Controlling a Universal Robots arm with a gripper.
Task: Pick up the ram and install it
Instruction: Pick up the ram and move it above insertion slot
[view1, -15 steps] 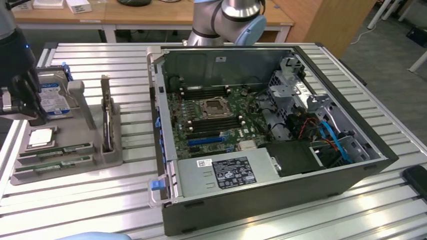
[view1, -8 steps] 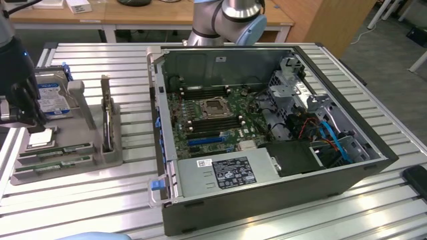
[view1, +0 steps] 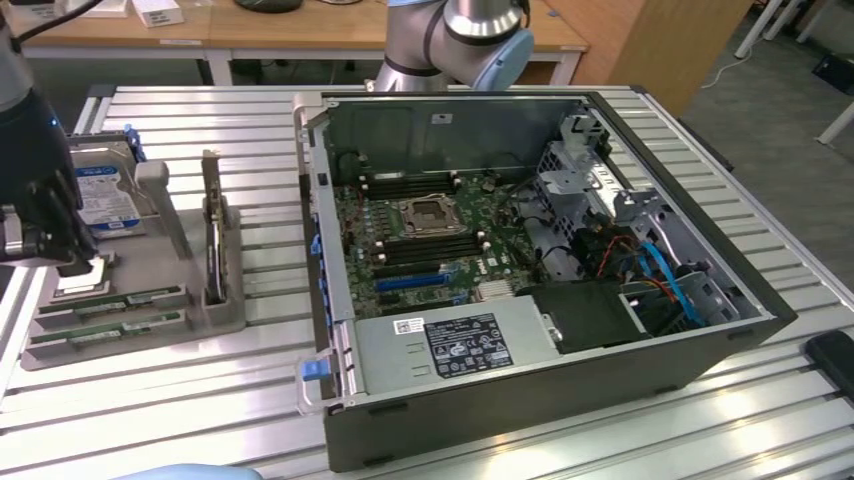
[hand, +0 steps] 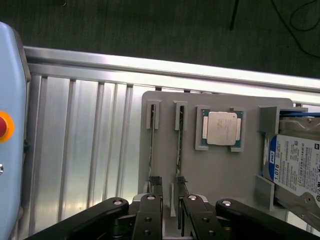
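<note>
Claw (view1: 60, 262) first: at the exterior view's far left you see it hanging low over the grey tray (view1: 167, 268). In the wrist view its two fingers (hand: 150, 210) stand apart with bare tray between them, gripping nothing. They touch nothing.

Just beside the claw, the square silver chip (view1: 80, 281) lies in its pocket.

Next come the two sticks you are after, both on edge in their tray slots, side by side and apart. One ram stick (view1: 120, 299) is nearer the chip, and the other ram stick (view1: 114, 332) runs along the tray's front edge. The wrist view shows them edge-on, with each finger over the end of one stick.

Behind them the hard drive (view1: 110, 195), with its blue-white label, leans in its holder. At the tray's right side a thin card (view1: 211, 235) stands upright in a slot.

Further right you find the computer case (view1: 534, 400), lying open side up. Inside are the green board (view1: 400, 250), its square socket (view1: 427, 212) and long dark slots (view1: 434, 248) beside that. A labelled silver box (view1: 447, 345) sits at the front, and blue cables (view1: 663, 275) run at the right end. The arm's base (view1: 461, 30) rises behind the case.
</note>
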